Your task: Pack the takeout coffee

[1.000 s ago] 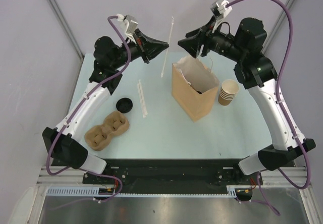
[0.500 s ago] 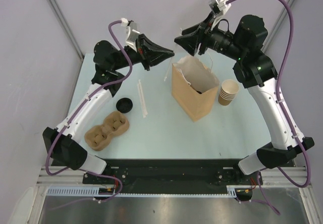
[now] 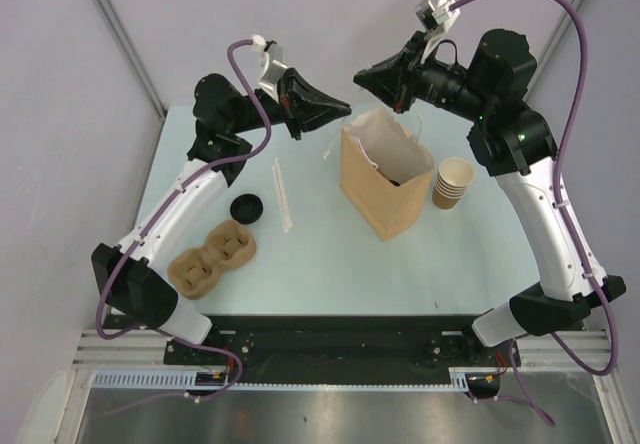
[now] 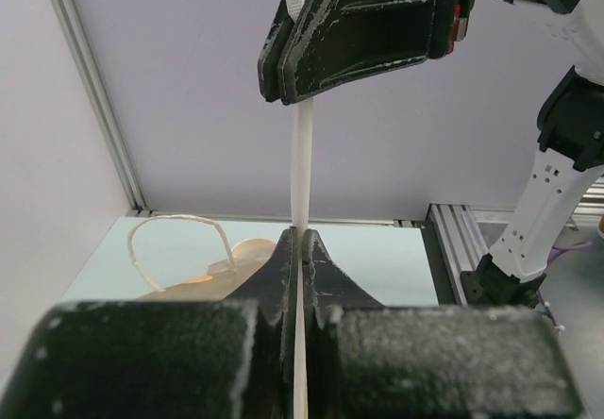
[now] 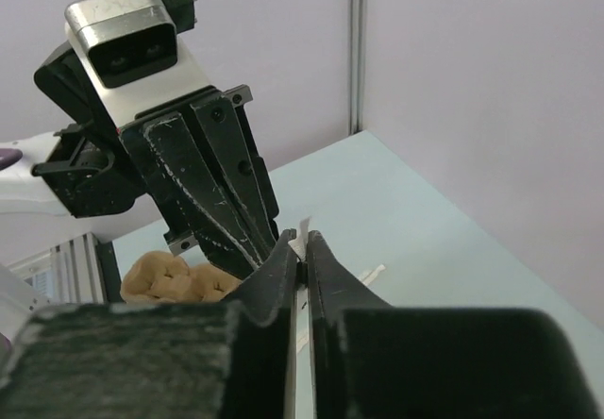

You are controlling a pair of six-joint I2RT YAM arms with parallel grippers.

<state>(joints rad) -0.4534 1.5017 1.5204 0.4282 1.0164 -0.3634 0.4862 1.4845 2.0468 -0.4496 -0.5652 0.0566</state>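
A white paper-wrapped straw [image 4: 302, 164] runs between both grippers above the brown paper bag [image 3: 385, 189]. My left gripper [image 4: 300, 242] is shut on its lower part, and its tail [image 3: 329, 147] hangs by the bag's left edge. My right gripper [image 5: 300, 245] is shut on the straw's top end [image 5: 304, 227], tip to tip with the left gripper [image 3: 347, 111]. From above, the right gripper [image 3: 360, 78] hangs over the bag's back rim. The takeout coffee is hidden; only a dark shape shows in the bag's mouth.
A stack of lidless paper cups [image 3: 453, 182] stands right of the bag. A loose black lid [image 3: 245, 207], a pulp cup carrier [image 3: 212, 256] and two more wrapped straws [image 3: 283, 194] lie on the left half of the table.
My left arm carried the straw rightward toward the bag. My right gripper closed on the straw's top end.
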